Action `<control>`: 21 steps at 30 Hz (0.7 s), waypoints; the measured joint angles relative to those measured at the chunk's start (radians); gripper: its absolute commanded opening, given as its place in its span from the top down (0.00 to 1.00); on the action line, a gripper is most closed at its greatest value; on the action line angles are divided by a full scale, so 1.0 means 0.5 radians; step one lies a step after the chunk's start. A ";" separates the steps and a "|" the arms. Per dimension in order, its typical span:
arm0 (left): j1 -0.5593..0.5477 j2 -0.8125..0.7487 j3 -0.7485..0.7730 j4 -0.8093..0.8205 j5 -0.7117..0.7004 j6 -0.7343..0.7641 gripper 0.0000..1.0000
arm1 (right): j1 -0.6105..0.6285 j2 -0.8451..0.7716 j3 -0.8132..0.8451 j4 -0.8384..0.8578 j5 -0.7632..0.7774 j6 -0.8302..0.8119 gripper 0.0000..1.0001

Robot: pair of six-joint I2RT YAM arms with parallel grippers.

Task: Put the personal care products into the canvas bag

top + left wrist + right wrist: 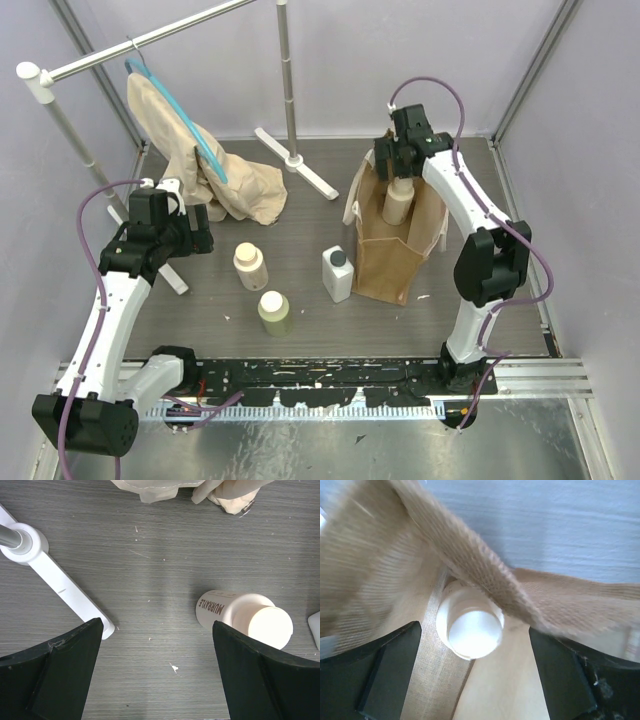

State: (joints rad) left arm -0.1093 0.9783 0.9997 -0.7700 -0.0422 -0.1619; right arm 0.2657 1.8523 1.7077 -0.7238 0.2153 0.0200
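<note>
The tan canvas bag stands upright at right centre, and one cream bottle stands inside it. My right gripper hovers over the bag's back rim. In the right wrist view it is open, with that bottle below the jaws and the bag's rim crossing above. On the table are a cream bottle, a yellowish bottle and a white rectangular bottle. My left gripper is open and empty. The cream bottle lies just to its right.
A beige cloth on a blue hanger hangs from a rail at the back left and drapes onto the table. The white stand's feet spread over the table, one beside my left fingers. Purple walls enclose the table.
</note>
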 measured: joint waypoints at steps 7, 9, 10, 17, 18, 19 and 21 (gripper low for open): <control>0.000 -0.001 0.000 0.002 0.001 0.000 0.02 | 0.144 -0.079 0.472 -0.311 0.179 -0.022 0.00; 0.000 -0.001 0.000 0.002 0.000 -0.001 0.02 | 0.288 -0.150 0.560 -0.377 0.248 -0.041 0.00; 0.000 -0.001 0.000 0.002 0.000 -0.002 0.02 | 0.358 -0.175 0.589 -0.389 0.262 -0.049 0.00; 0.000 -0.042 0.000 -0.006 -0.047 -0.005 0.02 | 1.011 -0.236 0.790 -0.455 0.234 -0.092 0.00; 0.000 -0.055 0.000 -0.008 -0.052 -0.005 0.02 | 1.052 -0.236 0.789 -0.472 0.207 -0.091 0.00; 0.000 -0.069 0.000 -0.012 -0.055 -0.005 0.02 | 1.077 -0.234 0.771 -0.494 0.175 -0.089 0.00; 0.000 -0.101 -0.001 -0.021 -0.055 -0.005 0.02 | 1.085 -0.234 0.741 -0.497 0.159 -0.085 0.00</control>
State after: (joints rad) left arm -0.1093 0.9276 0.9993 -0.7803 -0.0696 -0.1646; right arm 0.8082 1.7351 2.0781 -0.9726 0.2951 -0.0227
